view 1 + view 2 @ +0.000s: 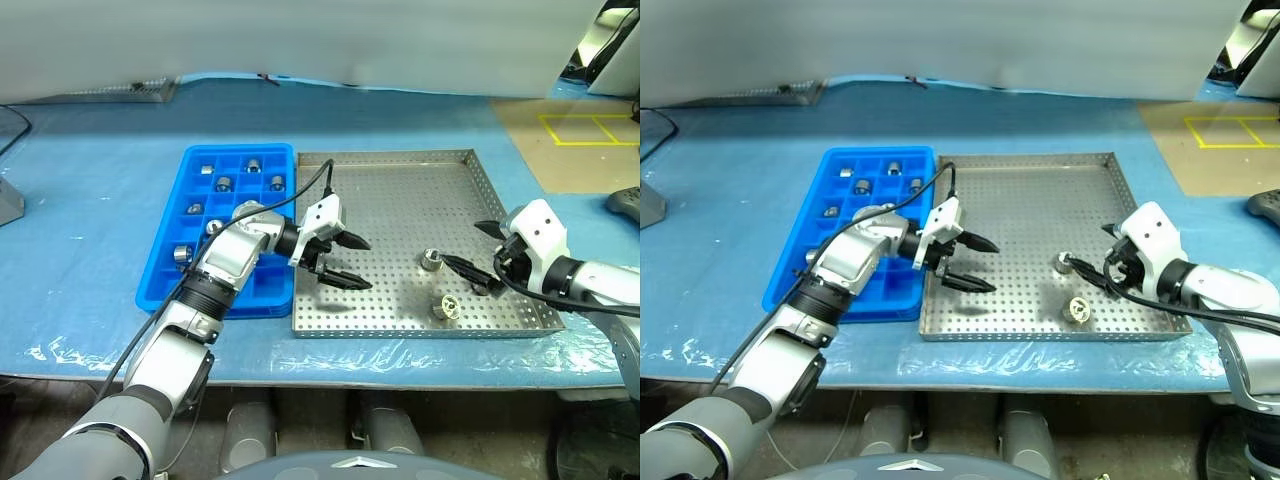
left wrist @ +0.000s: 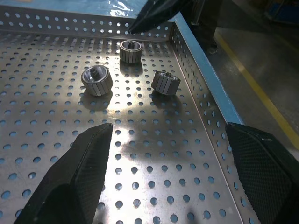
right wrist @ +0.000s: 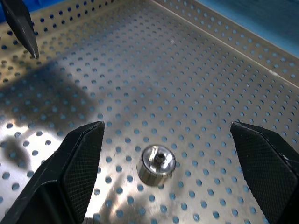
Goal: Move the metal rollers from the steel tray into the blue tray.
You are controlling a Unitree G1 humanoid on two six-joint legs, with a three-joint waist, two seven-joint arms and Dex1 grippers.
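Note:
The steel tray (image 1: pixel 400 190) lies right of the blue tray (image 1: pixel 240 148) on the blue-covered table. Three metal rollers stand in the steel tray's near right part (image 2: pixel 97 80), (image 2: pixel 130 51), (image 2: pixel 166 82); two of them show from above (image 1: pixel 431 259), (image 1: pixel 445 309). Several more rollers (image 1: pixel 224 184) sit in compartments of the blue tray. My left gripper (image 1: pixel 368 265) hovers open and empty over the steel tray's left side, pointing right. My right gripper (image 1: pixel 460 242) is open and empty just right of one roller (image 3: pixel 156 164), pointing left across it.
A grey object (image 1: pixel 8 200) sits at the table's left edge and a flat perforated metal piece (image 1: pixel 110 92) lies at the back left. Yellow lines (image 1: pixel 590 128) and a dark object (image 1: pixel 625 203) are on the table on the right.

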